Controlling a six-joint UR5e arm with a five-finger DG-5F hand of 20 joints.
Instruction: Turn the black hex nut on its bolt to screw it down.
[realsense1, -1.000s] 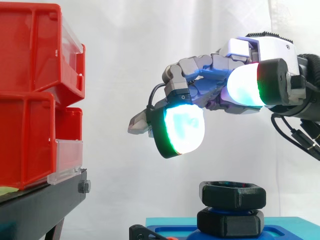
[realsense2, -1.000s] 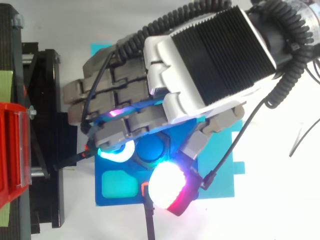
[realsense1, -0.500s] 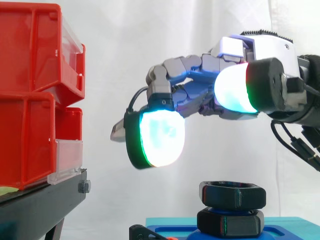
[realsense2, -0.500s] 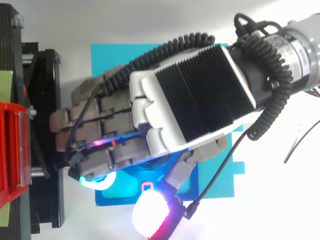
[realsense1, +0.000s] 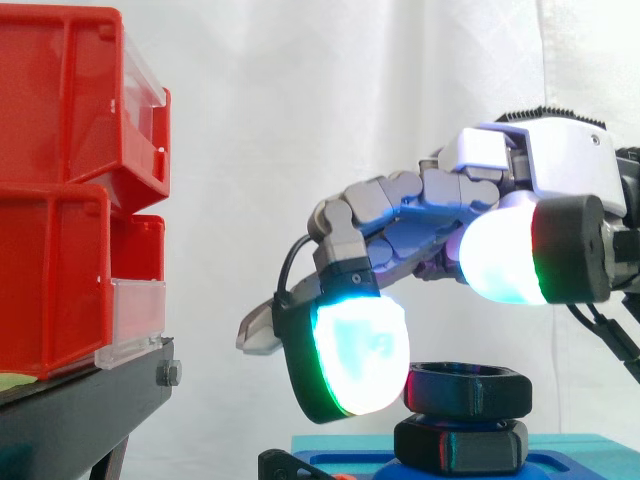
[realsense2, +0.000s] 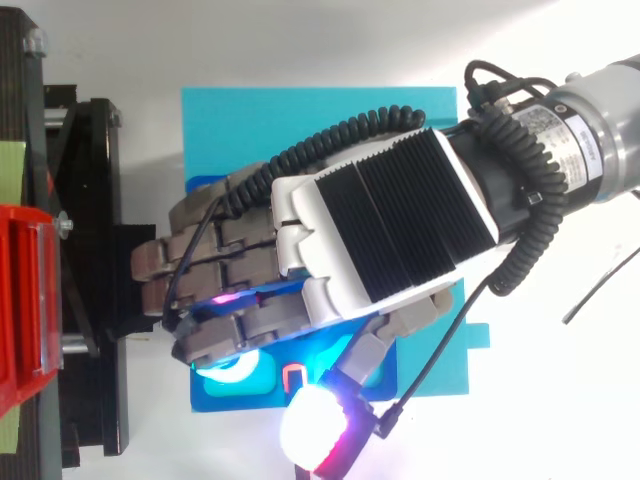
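Nut first: the black hex nut (realsense1: 460, 388) lies level, with its axis straight up and down and a flat side turned toward the side camera. It sits directly above a second black hex piece (realsense1: 460, 447), and both rise from my blue fixture block (realsense1: 570, 458). From above, that block rests on a cyan sheet (realsense2: 300, 120) spread over the white table (realsense2: 300, 40). Red bins (realsense1: 60, 200) on a black stand (realsense1: 70, 420) fill the left side, before a white curtain (realsense1: 300, 100). My hand (realsense2: 380, 230) hovers over the nut, loosely arched and holding nothing. One glowing fingertip pad (realsense1: 355, 350) hangs at the nut's left edge, though I cannot tell whether it touches. My thumb pad (realsense1: 500, 265) floats above the nut, well apart from that finger.
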